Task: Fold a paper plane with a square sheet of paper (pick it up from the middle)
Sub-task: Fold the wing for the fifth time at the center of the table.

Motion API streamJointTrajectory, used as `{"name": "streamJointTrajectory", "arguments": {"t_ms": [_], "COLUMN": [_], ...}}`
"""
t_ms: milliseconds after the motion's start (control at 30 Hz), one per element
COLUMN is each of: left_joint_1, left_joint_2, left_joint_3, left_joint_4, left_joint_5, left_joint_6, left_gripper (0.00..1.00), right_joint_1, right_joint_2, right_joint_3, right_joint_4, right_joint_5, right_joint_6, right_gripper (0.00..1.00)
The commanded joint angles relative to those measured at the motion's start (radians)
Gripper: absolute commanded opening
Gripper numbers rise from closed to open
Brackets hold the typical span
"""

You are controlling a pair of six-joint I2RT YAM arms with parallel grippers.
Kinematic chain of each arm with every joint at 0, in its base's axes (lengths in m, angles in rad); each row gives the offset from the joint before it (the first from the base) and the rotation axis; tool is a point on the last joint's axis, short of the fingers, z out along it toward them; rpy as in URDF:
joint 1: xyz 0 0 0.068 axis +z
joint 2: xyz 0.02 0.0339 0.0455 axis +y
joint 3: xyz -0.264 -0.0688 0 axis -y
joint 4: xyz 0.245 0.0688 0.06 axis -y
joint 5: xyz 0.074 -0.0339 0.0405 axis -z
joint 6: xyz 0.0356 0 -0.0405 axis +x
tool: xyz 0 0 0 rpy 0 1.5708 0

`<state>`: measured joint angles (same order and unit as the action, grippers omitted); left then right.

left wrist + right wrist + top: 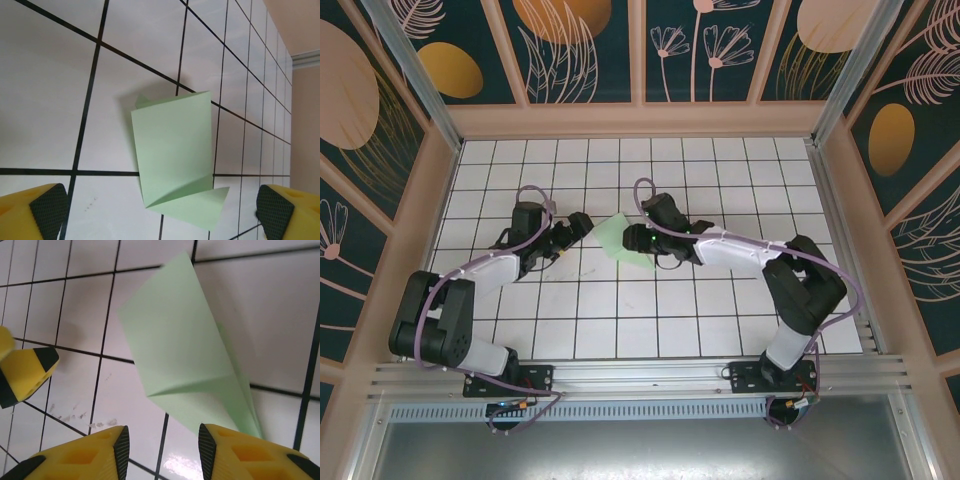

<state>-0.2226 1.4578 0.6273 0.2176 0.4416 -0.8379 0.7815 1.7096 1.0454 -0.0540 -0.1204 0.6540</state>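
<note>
Right wrist, right tool (162,450) parted, empty, folded paper (175,350) beside

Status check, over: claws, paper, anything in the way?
Left claw open, empty. Right claw partly open, empty. Partly folded pale mint-green paper sheet lying on white grid-tiled table between the claws. Nothing in the way.

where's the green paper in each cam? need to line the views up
Top external: green paper mid-table, near the picture's centre.
Left wrist: paper from centre to lower middle, a folded flap along its bottom.
Right wrist: paper from upper centre down to lower right.
Shared landmark: the black grid lines of the white tiles, running under the paper.
</note>
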Motion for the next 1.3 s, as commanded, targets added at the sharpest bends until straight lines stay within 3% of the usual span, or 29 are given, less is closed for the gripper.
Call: {"name": "streamJointTrajectory", "arguments": {"t_ms": [0, 367, 733, 1267], "left_joint_1": [-0.014, -0.080, -0.102, -0.136], "left_joint_2": [-0.028, 0.017, 0.130, 0.198], "left_joint_3": [-0.024, -0.020, 0.027, 0.056], "left_joint_4": [0.042, 0.063, 0.056, 0.075], "left_joint_5": [0.054, 0.079, 0.138, 0.177], "left_joint_6": [-0.029, -0.093, -0.129, -0.147], "left_gripper": [0.99, 0.96, 0.78, 0.64], "right_joint_1": [0.008, -0.031, -0.070, -0.126], "right_joint_2": [0.049, 0.184, 0.214, 0.209], "right_joint_3": [-0.004, 0.108, 0.048, -0.060], "right_joint_4": [0.070, 0.036, 0.090, 0.210], "right_joint_5": [0.004, -0.007, -0.112, -0.221], "right_joint_6": [0.115, 0.104, 0.131, 0.176], "right_gripper": [0.43, 0.38, 0.34, 0.34]}}
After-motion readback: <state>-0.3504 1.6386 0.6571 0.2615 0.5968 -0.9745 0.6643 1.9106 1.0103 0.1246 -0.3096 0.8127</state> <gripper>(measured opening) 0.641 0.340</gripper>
